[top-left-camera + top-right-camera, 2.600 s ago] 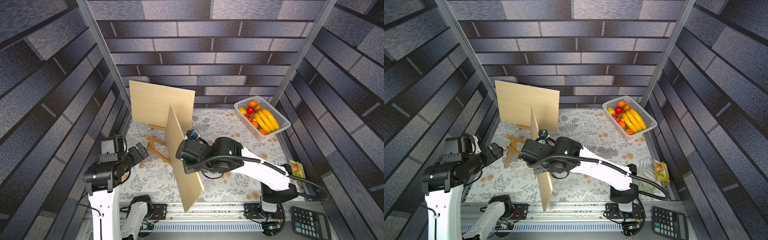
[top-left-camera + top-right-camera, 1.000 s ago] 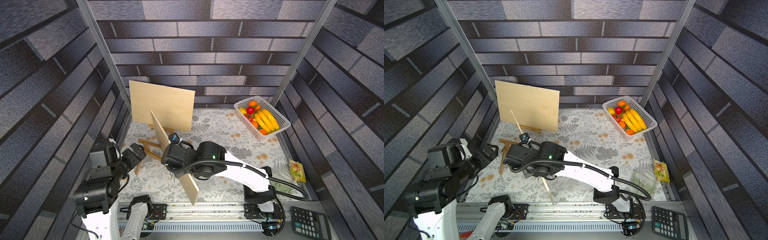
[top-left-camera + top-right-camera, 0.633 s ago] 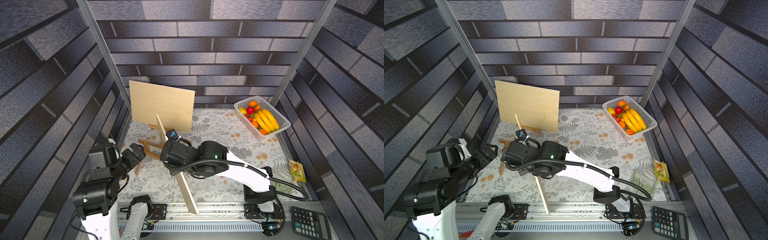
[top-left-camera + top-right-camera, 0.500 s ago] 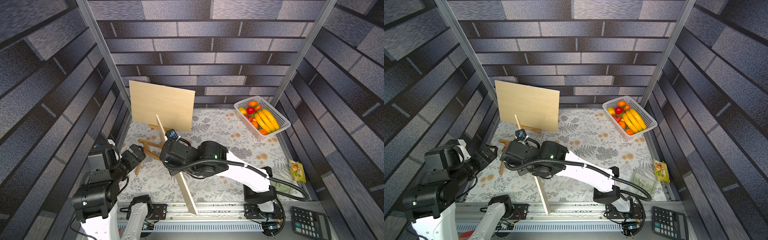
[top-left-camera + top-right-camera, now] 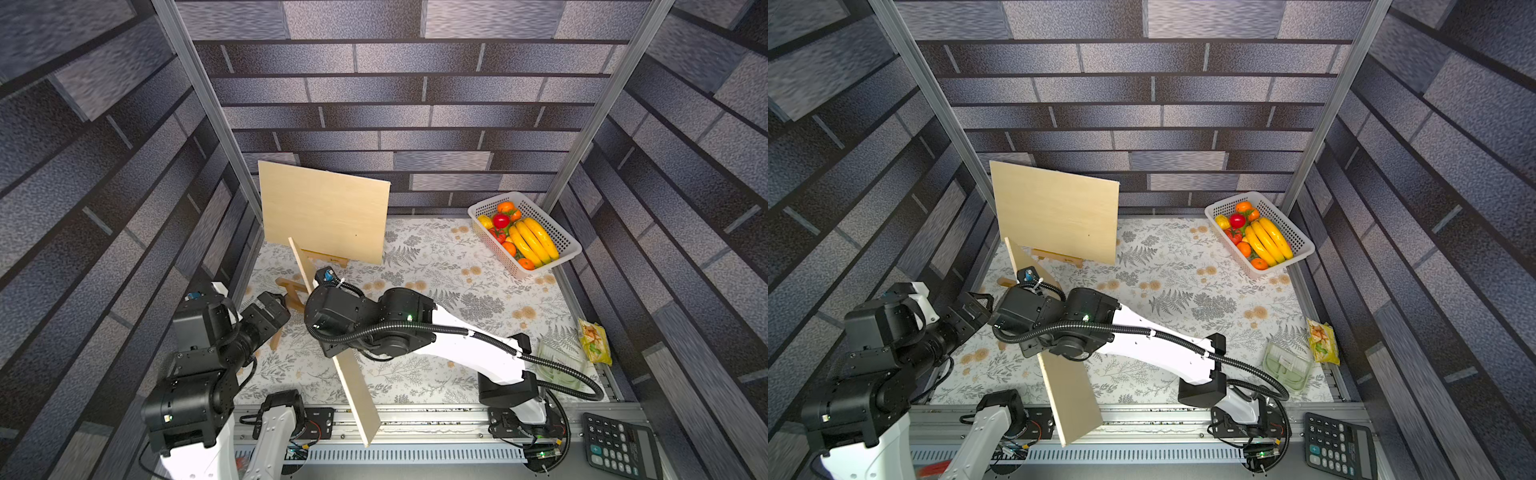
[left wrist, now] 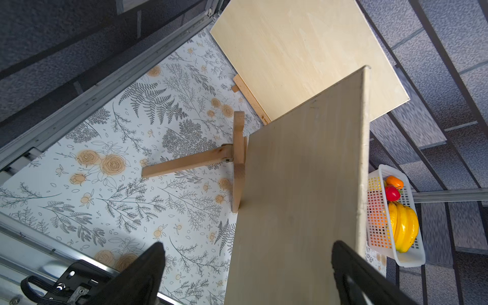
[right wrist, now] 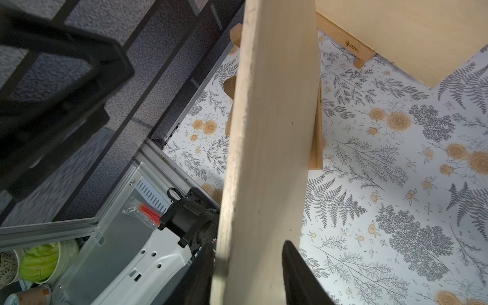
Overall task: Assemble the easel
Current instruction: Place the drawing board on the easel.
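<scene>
The board (image 7: 272, 132) sits on edge between the fingers of the right gripper (image 7: 248, 248), tilted toward the easel frame (image 6: 190, 161) standing beyond their tips. Whether they pinch it, I cannot tell. The left gripper (image 6: 247, 243), fingers spread wide, hovers near the frame, likely to steady it.

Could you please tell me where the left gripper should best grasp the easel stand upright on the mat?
Probably its long straight leg, from above, jaws across its width: it is exposed, while the crossbar is partly under the plywood board.
</scene>
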You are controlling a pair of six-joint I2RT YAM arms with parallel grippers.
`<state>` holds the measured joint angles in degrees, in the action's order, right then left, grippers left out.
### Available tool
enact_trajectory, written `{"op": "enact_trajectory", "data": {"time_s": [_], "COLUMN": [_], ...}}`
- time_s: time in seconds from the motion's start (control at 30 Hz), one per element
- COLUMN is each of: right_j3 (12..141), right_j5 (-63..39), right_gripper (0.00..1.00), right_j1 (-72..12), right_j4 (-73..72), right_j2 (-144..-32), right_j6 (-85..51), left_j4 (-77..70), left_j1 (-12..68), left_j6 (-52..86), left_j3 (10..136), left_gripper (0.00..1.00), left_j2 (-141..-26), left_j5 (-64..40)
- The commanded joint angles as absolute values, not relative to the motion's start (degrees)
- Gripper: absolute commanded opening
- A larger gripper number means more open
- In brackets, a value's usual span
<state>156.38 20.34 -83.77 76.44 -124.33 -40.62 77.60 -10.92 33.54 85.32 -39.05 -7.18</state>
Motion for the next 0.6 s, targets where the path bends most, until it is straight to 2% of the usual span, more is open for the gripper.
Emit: {"op": "enact_trajectory", "data": {"time_s": [0.0,0.33,0.57], "right_j3": [157.02,156.97,156.98], "right_j5": [19.30,16.45,15.24], "right_gripper": [0.44,0.43,0.43], "right_j1": [-83.79,-82.62,-82.30], "right_j4": [75.70,74.16,73.92], "right_j2": [-125.37,-127.43,-128.23], "right_j6": [-41.13,-41.33,-41.02], "left_j4": [77.87,79.47,76.40], "left_j1": [-9.89,0.94,13.25], "left_j6": [34.39,38.92,45.63], "left_j3": [87.30,82.86,75.22], "left_gripper": [1.00,1.00,1.00], "left_j2": [-36.74,-33.13,-30.76], "left_j5": [-3.69,6.68,12.58]}}
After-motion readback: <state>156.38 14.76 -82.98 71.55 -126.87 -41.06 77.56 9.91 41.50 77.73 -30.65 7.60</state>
